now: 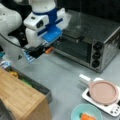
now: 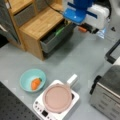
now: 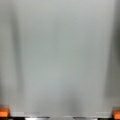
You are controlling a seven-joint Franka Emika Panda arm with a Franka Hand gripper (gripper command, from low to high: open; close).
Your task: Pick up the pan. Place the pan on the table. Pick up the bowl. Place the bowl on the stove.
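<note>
- Pan [image 2: 57,98] sits on the stove [image 2: 41,108] at the bottom centre of a front view, its short white handle [image 2: 72,80] pointing toward the upper right; in a front view it shows at the lower right [image 1: 103,92], still on the stove [image 1: 113,108], so no step of the task looks done.
- The tool [image 1: 37,51] hangs high at the upper left of a front view, well apart from pan and bowl, over bare grey table [image 1: 62,75]. Orange fingertips [image 3: 3,111] show at both bottom corners of the wrist view with only table between them, so the tool looks spread open and holds nothing.
- Judged risk: the pan is shallow and its handle short, so a grasp on the rim could slip or tilt the pan as it lifts off the stove.
- Judged risk: the bowl [image 2: 33,80] stands just beside the stove's left corner; a wide swing down to the pan might knock it.
- Judged risk: the toaster oven [image 1: 90,42] stands near the stove, leaving a narrow side for an approach.
- Containers: the teal bowl holds one orange item [image 2: 35,83], carrot-like, lying inside; it appears also at the bottom edge [image 1: 86,113].
- The pan looks empty.
- An open grey drawer [image 2: 53,40] in the wooden block [image 2: 41,21] holds something green; what else lies in it cannot be told.
</note>
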